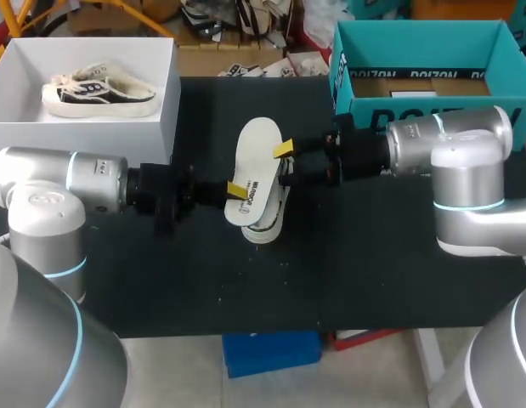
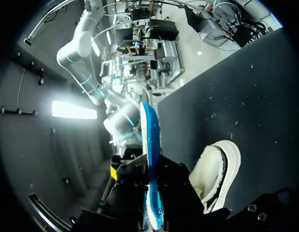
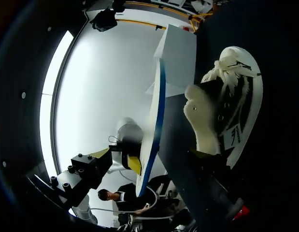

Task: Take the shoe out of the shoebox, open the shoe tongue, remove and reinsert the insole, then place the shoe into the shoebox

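Mid-frame, left hand (image 1: 233, 189) pinches the thin, likely floppy insole (image 1: 258, 143) over the shoe (image 1: 267, 226); right hand (image 1: 285, 161) unclear. Best gripped at both ends.

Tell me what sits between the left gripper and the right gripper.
The white insole, gripped by left gripper and right gripper above the shoe, clearest in the head view.

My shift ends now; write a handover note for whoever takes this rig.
Left hand: shut on the insole.
Right hand: shut on it too, at the other edge.
The insole is held above the shoe, which lies on the table.
Done: shoe out, insole out.
Left: insole back in, shoe boxed; the white box holds another shoe.
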Motion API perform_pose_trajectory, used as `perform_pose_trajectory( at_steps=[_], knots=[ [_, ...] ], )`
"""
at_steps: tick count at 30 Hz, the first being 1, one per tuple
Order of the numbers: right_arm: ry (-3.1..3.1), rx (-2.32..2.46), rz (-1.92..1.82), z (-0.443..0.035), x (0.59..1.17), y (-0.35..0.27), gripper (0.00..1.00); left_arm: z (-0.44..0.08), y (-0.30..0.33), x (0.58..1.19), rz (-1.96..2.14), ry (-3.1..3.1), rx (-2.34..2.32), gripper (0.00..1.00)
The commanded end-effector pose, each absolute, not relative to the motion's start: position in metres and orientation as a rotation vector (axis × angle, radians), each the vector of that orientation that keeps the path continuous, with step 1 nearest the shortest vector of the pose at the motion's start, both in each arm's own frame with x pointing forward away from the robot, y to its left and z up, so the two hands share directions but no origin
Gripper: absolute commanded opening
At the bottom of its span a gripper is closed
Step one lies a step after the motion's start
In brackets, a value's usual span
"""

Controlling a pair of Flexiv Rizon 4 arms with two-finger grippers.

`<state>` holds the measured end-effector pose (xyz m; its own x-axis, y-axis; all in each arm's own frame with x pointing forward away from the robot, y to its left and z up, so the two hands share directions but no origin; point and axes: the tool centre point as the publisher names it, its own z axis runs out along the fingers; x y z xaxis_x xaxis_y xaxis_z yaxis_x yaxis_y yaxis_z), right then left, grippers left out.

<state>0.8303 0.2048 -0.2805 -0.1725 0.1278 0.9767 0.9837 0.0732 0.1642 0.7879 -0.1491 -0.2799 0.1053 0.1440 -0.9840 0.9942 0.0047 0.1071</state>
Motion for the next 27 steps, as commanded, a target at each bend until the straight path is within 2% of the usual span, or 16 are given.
perform_pose_trajectory(
  at_steps=[1, 10, 13, 15, 18, 24, 25, 26, 27],
  knots=[
    [-1.45, -1.185, -1.219, -0.287, 0.833, 0.223, 1.0, -0.28, -0.15, 0.787, -1.042, 1.241, 1.353, 0.0],
    [-1.443, -1.227, -1.203, -0.288, 0.832, 0.228, 0.98, -0.28, -0.15, 0.787, -1.042, 1.241, 1.353, 0.0],
    [-1.44, -1.234, -1.201, -0.288, 0.832, 0.229, 0.83, -0.28, -0.15, 0.787, -1.042, 1.241, 1.353, 0.0],
    [-1.44, -1.237, -1.2, -0.289, 0.834, 0.229, 0.77, -0.28, -0.15, 0.787, -1.042, 1.241, 1.353, 0.0],
    [-1.444, -1.243, -1.195, -0.289, 0.836, 0.231, 0.53, -0.28, -0.15, 0.787, -1.042, 1.241, 1.353, 0.0],
    [-1.45, -1.248, -1.19, -0.288, 0.841, 0.234, 0.36, -0.28, -0.15, 0.787, -1.042, 1.241, 1.353, 0.0],
    [-1.455, -1.251, -1.192, -0.288, 0.842, 0.235, 0.3, -0.28, -0.15, 0.787, -1.042, 1.241, 1.353, 0.0],
    [-1.466, -1.255, -1.191, -0.287, 0.843, 0.235, 0.13, -0.28, -0.15, 0.787, -1.042, 1.241, 1.353, 0.0],
    [-1.476, -1.271, -1.188, -0.287, 0.844, 0.236, 0.0, -0.28, -0.15, 0.787, -1.042, 1.241, 1.353, 0.0]
  ],
)
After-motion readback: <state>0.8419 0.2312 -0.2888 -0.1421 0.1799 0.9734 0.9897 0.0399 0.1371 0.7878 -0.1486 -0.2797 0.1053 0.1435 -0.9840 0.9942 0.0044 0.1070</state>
